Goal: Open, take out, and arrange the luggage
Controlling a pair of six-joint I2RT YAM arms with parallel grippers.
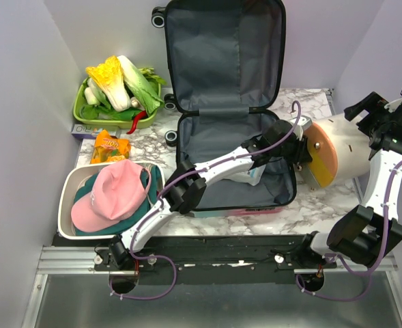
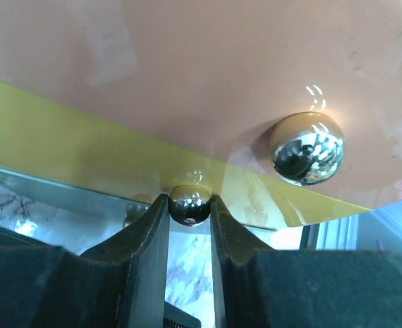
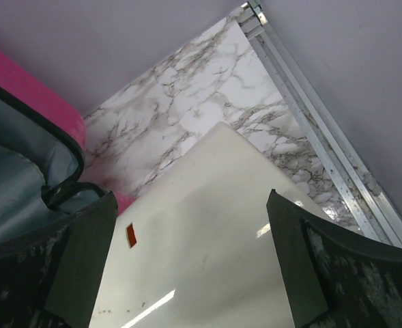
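Note:
The luggage point(image 1: 221, 61) lies open on the marble table, its lid leaning on the back wall and its grey lining showing. Its pink shell point(image 3: 30, 89) shows in the right wrist view. My left arm reaches across the lower half to a cream cylindrical container point(image 1: 347, 154) lying on its side to the right. My left gripper point(image 1: 302, 156) is shut on a small chrome knob point(image 2: 190, 205) at the yellow rim of the container's orange lid point(image 2: 221, 68). My right gripper point(image 3: 192, 198) is open, its fingers spread above the container's cream wall point(image 3: 207, 260). It shows in the top view too point(image 1: 381, 126).
A second, larger chrome knob point(image 2: 307, 148) sits on the lid. A white and blue item point(image 1: 250, 176) lies in the suitcase under my left arm. A white basin point(image 1: 65, 205) holds a pink cap point(image 1: 112, 195). A green tray of vegetables point(image 1: 119, 89) and an orange packet point(image 1: 110, 145) are at the left.

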